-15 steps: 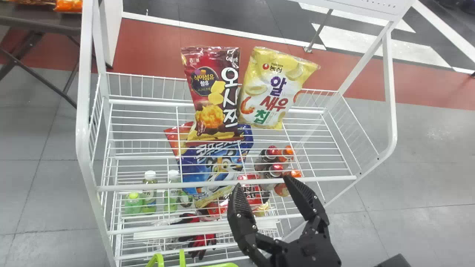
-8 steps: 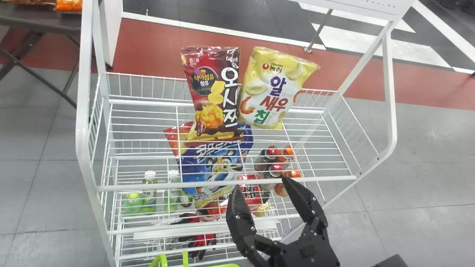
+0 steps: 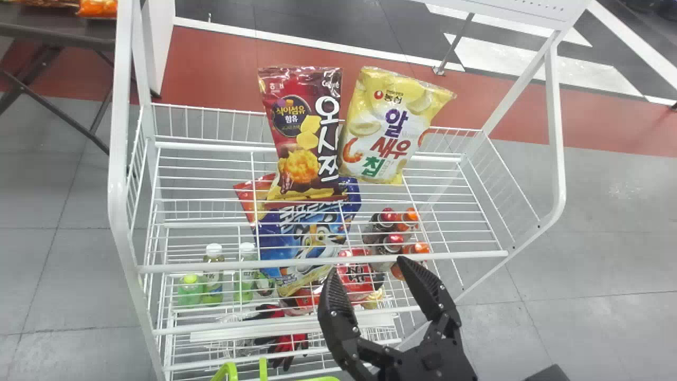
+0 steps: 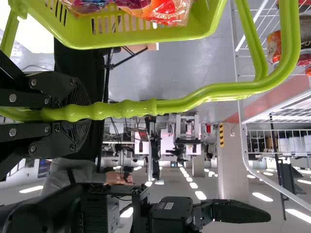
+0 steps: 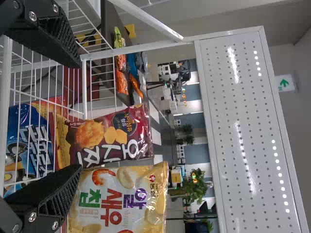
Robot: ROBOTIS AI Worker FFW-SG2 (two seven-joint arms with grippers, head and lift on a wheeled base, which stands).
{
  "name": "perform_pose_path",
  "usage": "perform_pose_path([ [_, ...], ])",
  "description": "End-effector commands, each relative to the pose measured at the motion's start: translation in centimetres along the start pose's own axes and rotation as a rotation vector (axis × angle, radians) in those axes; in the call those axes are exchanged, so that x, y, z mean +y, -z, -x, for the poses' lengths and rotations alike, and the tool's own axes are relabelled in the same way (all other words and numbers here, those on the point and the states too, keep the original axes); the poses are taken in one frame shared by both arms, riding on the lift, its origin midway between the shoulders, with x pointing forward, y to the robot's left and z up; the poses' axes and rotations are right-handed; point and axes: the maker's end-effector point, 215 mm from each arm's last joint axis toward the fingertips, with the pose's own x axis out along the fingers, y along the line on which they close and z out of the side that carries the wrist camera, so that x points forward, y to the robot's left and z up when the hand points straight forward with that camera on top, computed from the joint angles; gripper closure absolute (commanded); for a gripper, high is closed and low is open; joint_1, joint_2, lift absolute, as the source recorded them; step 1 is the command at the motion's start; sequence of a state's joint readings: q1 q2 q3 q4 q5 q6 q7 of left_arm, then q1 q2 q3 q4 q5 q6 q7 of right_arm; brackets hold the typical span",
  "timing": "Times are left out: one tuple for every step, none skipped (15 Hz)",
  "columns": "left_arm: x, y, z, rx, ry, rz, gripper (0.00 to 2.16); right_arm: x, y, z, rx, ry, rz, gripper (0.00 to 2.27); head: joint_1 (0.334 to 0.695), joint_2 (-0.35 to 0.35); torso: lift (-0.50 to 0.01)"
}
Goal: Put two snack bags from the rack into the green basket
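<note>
Right gripper: jaws standing wide apart, hanging on the near side of the rack, low in the head view. Left gripper: jaws closing around the handle of the green basket, one finger pressing on each side. Basket is carrying packages in bright wrappers. Its green edge is also poking in at the head view's bottom.

Ahead of the right gripper, two snack bags are standing on the rack's top shelf, side by side: dark red bag at left, yellow bag at right, its top tilting right. On a level below, a blue bag is leaning, bottles are standing at left, and red- and orange-capped containers are clustering at right. Red-and-black gloves are lying lower down. Farther off, a dark table is holding orange packets.
</note>
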State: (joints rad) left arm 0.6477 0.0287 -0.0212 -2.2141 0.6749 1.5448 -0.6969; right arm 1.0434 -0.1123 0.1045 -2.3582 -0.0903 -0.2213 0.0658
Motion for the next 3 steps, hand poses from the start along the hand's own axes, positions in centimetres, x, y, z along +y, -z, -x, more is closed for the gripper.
perform_pose_path([
  [-0.01,-0.11,0.09,-0.004,0.002,-0.001,2.14,0.45,0.55,-0.24,0.004,-0.011,-0.005,0.08,0.695,-0.35,-0.007],
  [0.01,-0.03,0.08,-0.003,0.004,0.002,2.14,0.5,0.67,-0.32,0.005,-0.013,-0.004,0.08,0.695,-0.35,-0.007],
  [0.04,-0.02,0.17,-0.007,0.005,0.006,2.14,0.65,0.56,-0.38,0.002,-0.016,-0.006,0.08,0.695,-0.35,-0.007],
])
